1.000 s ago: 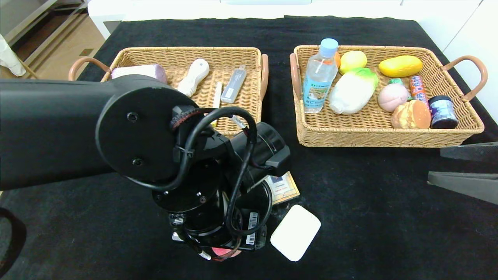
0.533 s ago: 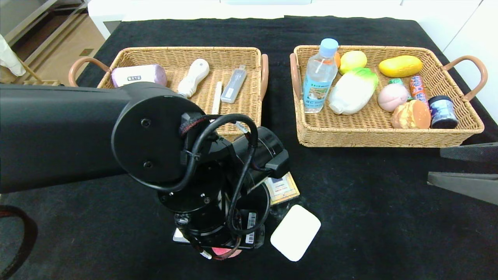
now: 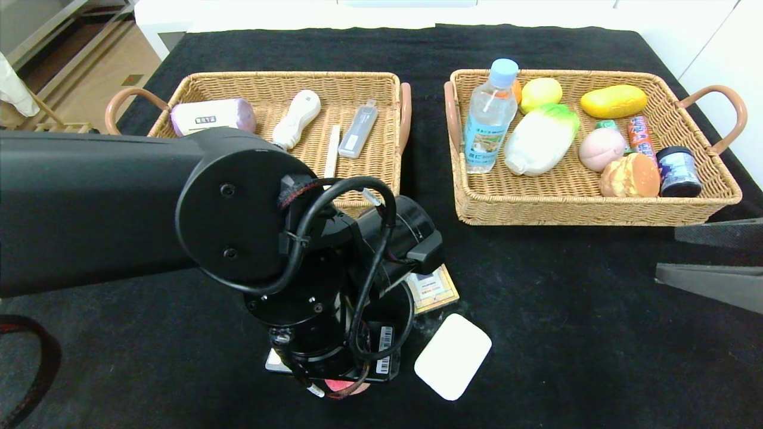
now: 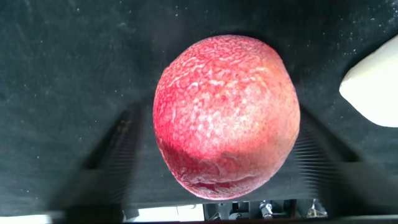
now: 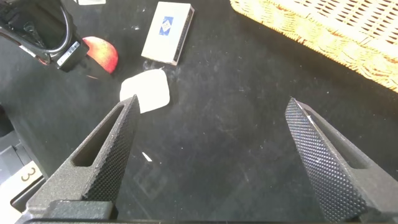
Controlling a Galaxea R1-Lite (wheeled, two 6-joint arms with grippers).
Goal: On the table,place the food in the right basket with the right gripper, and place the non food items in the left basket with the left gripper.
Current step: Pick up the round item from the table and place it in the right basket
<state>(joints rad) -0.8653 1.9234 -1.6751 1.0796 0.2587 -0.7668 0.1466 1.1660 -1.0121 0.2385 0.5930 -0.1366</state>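
Note:
The red-pink peach lies on the black table near its front edge. My left gripper points straight down over it. In the left wrist view the peach fills the space between the open fingers, which stand on either side of it. The gold-edged card box and the white pad lie just right of that gripper. My right gripper is open and empty at the right edge. The water bottle and pink bun are in the right basket. A white handled tool lies in the left basket.
The right basket also holds a toy cabbage, yellow fruits, a bread roll and a dark jar. The left basket also holds a purple-white pack and a grey stick. The right wrist view shows the pad, card box and peach.
My left arm has shifted a little to the right and lower over the peach. The right gripper and the loose things have not moved.

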